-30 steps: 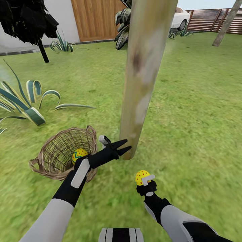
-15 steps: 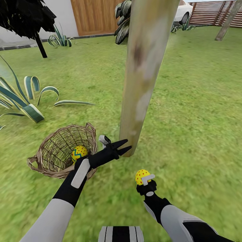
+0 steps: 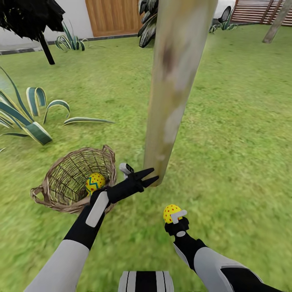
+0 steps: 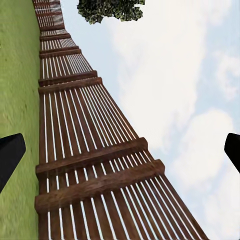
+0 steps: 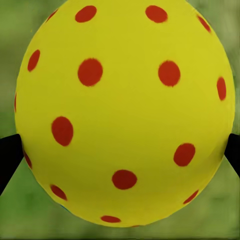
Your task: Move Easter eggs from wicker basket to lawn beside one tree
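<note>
Yellow with red dots, an Easter egg (image 3: 170, 212) sits clenched in the right claw (image 3: 173, 215), held above the lawn (image 3: 235, 134) just short of the tree (image 3: 174, 89) trunk's foot, which lies ahead and slightly left of it. Setting it down looks like a short forward, downward reach. The left claw (image 3: 151, 176) is released and empty, tips near the trunk base. Two more eggs lie in the wicker basket (image 3: 52, 190), beside the left forearm, so that arm is nearer.

head view high over lawn (image 3: 235, 121), right wrist close on egg (image 5: 125, 110)
</note>
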